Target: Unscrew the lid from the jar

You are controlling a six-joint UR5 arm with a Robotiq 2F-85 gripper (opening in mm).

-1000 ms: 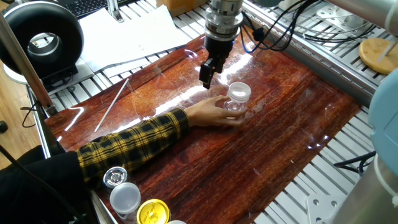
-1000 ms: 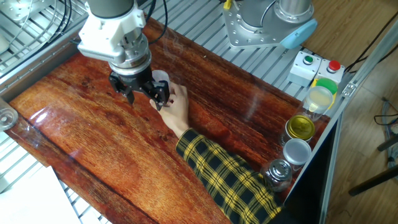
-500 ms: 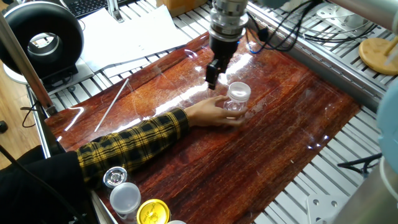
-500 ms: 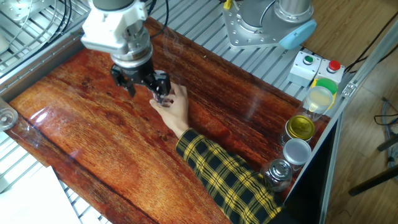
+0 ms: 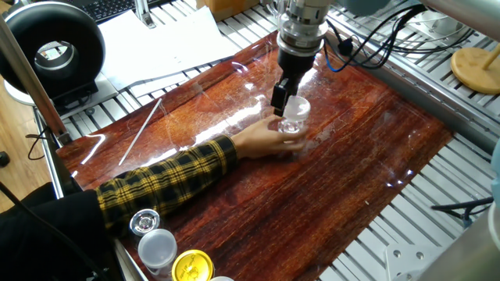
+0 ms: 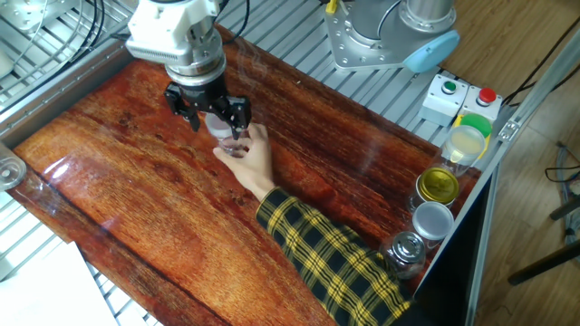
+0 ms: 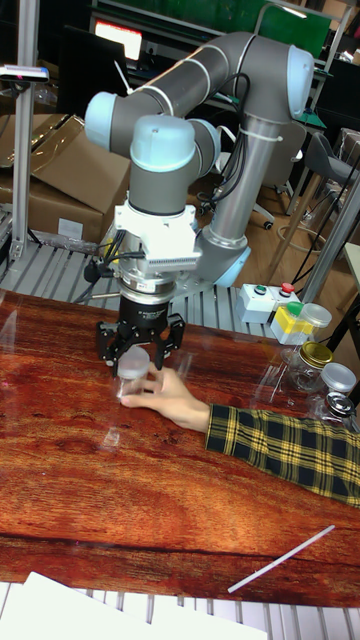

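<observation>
Desk: red wood grain.

Gripper: hangs straight down over the jar; fingers spread, one at 9 and one at 3 o'clock of the lid, apparently not yet clamped on it.

Jar: clear, held upright off the desk under the gripper.

Hand: a person's, plaid sleeve, at the jar's 3 o'clock, gripping its base, likely to stop it turning.

Spare jars: far right edge.

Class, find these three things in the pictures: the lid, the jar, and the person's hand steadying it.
lid (image 7: 131,361), tall fixed view, its side wall.
jar (image 5: 291,126), one fixed view, its clear wall below the lid.
hand (image 6: 256,163), the other fixed view, back of the hand.
</observation>
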